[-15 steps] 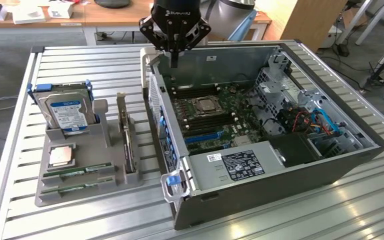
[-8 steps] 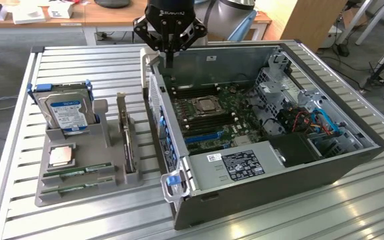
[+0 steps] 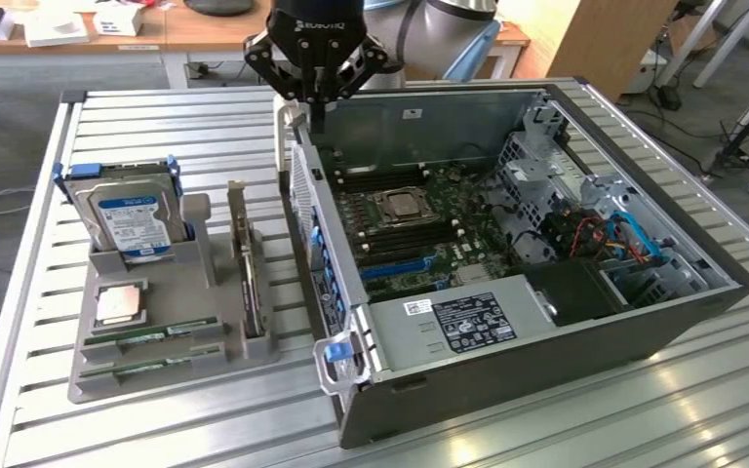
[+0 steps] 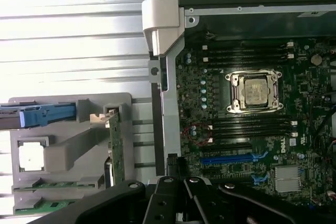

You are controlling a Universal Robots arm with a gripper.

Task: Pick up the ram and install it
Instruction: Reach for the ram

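Note:
Two ram sticks, narrow and green, lie flat in slots at the near end of the grey holder tray (image 3: 89, 375): one ram stick (image 3: 153, 336) and a second (image 3: 144, 369) just in front of it. The wrist view shows them too, one ram stick (image 4: 58, 184) beside the other (image 4: 50, 205). My gripper (image 3: 316, 109) hangs at the far side of the table, over the back-left corner of the open computer case (image 3: 570, 322), well away from the tray. Its fingers are shut with nothing between them. Dark memory slots (image 3: 408, 239) flank the processor socket (image 3: 401, 207) on the motherboard.
The tray also holds an upright hard drive (image 3: 128, 214), a square silver processor chip (image 3: 121, 304) and an upright expansion card (image 3: 247, 263). The case's raised side wall (image 3: 316, 224) stands between tray and motherboard. Slatted metal table (image 3: 583, 419) around them; desks behind.

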